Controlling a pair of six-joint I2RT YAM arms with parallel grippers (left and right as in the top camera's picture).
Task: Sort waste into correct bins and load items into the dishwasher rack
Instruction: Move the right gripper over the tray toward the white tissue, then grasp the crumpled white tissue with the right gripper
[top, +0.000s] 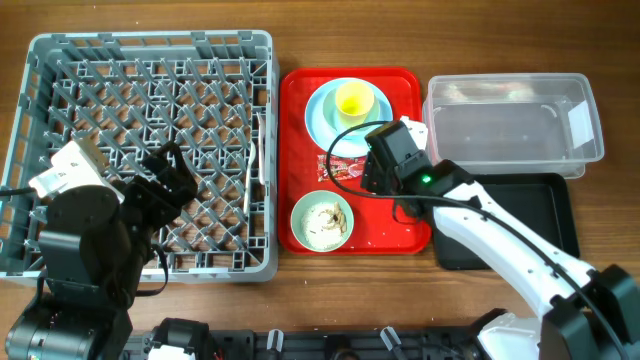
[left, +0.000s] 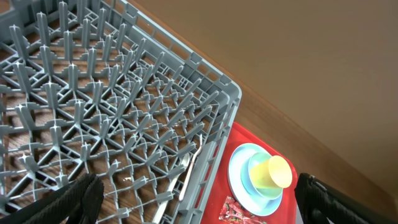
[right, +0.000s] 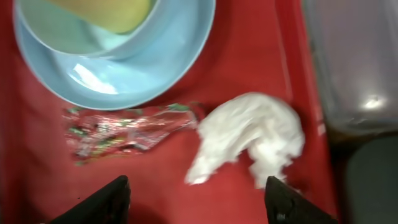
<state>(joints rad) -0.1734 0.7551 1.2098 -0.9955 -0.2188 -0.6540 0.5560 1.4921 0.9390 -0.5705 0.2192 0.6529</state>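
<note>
The grey dishwasher rack (top: 60, 60) fills the left; white cutlery (top: 252, 165) lies at its right edge, also in the left wrist view (left: 186, 167). On the red serving tray (top: 400, 85) sit the light blue plate (top: 320, 110) with the yellow cup (top: 353, 99), the red wrapper (top: 340, 168) and the pale green bowl (top: 322, 220) holding whitish scraps. My right gripper (right: 196, 199) is open just above the tray, with the crumpled white tissue (right: 249, 134) and the wrapper (right: 124, 130) just ahead of its fingers. My left gripper (left: 199, 199) is open above the rack's middle.
The clear plastic tub (top: 510, 120) stands at the right, the black tray (top: 545, 220) in front of it. The right arm (top: 480, 220) crosses over the black tray's left part. The left arm's base (top: 80, 250) covers the rack's front left corner.
</note>
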